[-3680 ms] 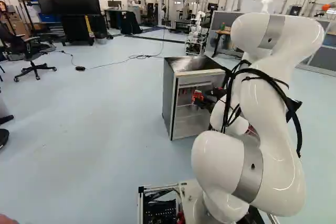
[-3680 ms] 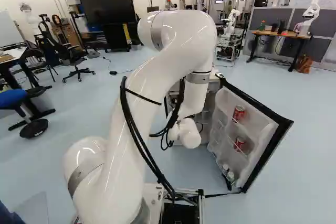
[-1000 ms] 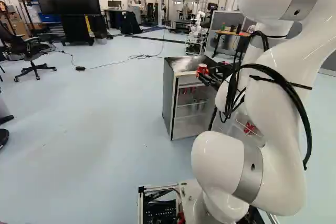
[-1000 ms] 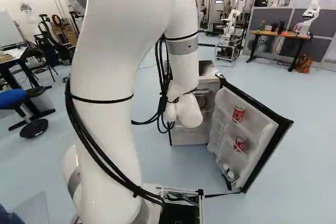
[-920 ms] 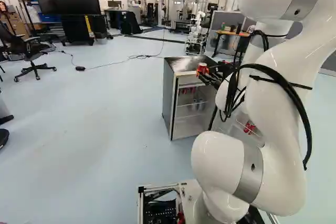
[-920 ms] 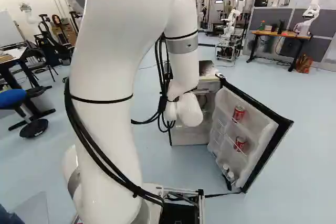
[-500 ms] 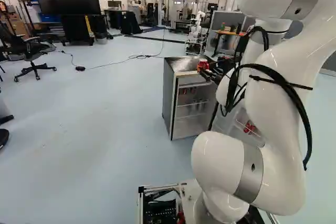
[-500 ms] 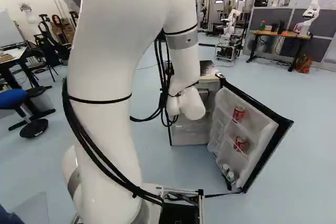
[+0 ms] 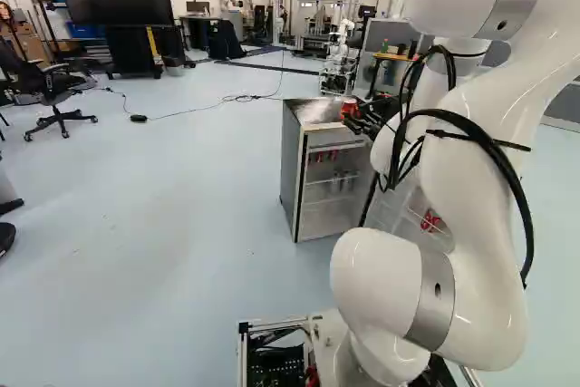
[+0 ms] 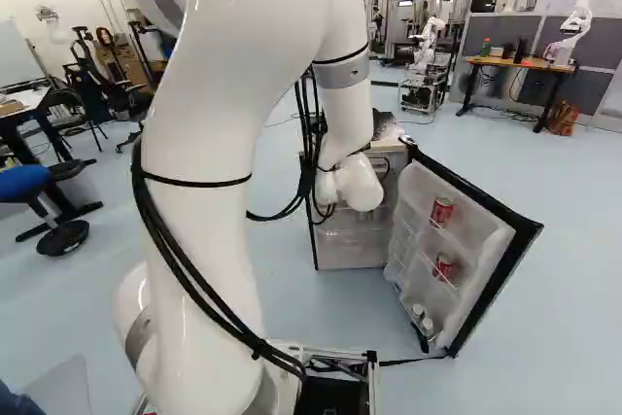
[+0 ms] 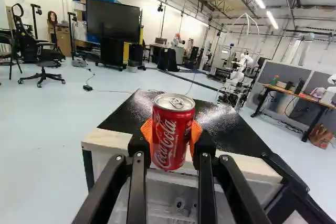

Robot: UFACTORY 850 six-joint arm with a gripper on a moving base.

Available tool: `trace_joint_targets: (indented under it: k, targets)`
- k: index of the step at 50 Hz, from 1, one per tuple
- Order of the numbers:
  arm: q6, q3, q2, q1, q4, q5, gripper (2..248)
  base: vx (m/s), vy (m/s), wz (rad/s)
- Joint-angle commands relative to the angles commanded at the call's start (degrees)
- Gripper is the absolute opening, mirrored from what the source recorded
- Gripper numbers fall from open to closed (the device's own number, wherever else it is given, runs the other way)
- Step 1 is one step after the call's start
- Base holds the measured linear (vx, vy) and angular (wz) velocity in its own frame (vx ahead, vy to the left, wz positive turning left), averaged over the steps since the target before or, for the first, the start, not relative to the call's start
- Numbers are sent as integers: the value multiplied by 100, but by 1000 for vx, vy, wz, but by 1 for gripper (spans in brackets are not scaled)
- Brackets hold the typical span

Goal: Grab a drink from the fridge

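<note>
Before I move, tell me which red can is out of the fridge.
The can gripped in the claw; the other red cans stand in the fridge or its open door.

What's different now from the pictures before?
The arm went up. Its fingers rose from the open front of the fridge to about the height of its top, and now they hold a red can. I can't tell exactly when they grabbed it. The fridge stayed put, its door stayed open, and the two red cans in the door didn't move.
</note>
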Motion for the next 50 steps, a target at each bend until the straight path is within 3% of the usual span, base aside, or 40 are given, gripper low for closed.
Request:
trace_joint_targets:
  k: [50]
  targets:
    - [0,-1350,-977,332,356,-315,91,0,0,0]
